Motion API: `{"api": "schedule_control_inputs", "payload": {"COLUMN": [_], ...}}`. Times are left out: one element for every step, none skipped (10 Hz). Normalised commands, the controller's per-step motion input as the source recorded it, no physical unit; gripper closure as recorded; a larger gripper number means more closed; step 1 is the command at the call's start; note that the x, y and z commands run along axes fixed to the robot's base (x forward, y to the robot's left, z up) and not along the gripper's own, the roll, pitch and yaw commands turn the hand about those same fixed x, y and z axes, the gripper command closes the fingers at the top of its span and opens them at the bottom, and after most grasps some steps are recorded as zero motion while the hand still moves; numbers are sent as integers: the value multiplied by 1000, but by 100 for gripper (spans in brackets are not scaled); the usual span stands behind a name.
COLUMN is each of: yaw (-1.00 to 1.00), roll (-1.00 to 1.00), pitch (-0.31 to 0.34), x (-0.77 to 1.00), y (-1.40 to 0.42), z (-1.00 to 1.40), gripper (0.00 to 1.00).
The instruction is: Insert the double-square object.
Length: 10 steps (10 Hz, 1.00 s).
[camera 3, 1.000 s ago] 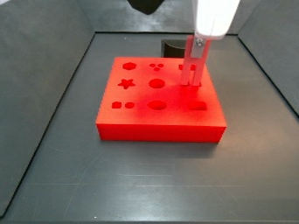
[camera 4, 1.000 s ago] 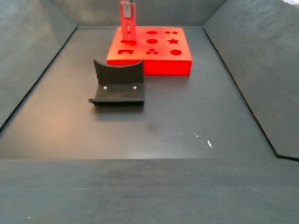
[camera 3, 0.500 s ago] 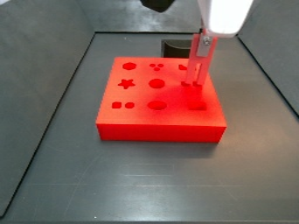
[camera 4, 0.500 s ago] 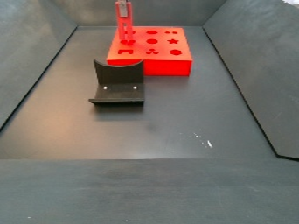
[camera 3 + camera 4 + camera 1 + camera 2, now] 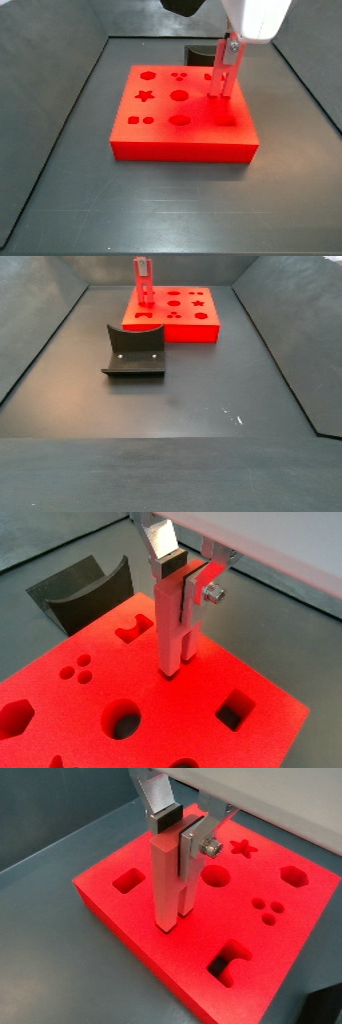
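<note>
Now hand grips double-square object upright, tip on red block.

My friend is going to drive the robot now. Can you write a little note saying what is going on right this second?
Gripper: shut on the double-square object, above the red block.
Peg: upright, its lower end touching the block's top among the shaped holes. Whether it has entered a hole is unclear.
Fixture: on the floor, apart from the block.
Done: peg picked up and brought to the block.
Left: seat it fully in its matching hole, then let go.
</note>
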Motion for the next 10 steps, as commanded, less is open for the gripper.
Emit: {"api": "schedule_control_inputs", "payload": {"yaw": [146, 114, 97, 109, 103, 74, 51, 14, 0, 0], "roll": [0, 0, 0, 24, 27, 39, 43, 37, 61, 129], "pitch": [0, -11, -4, 0, -17, -70, -84, -76, -16, 0], "x": [83, 11, 14, 0, 9, 0, 0, 17, 94, 54], "y": [-11, 0, 0, 0, 0, 0, 0, 0, 0, 0], "z": [-37, -97, -120, -146, -209, -389, -534, -620, -646, -600], "gripper": [100, 100, 100, 100, 100, 100, 100, 100, 100, 100]}}
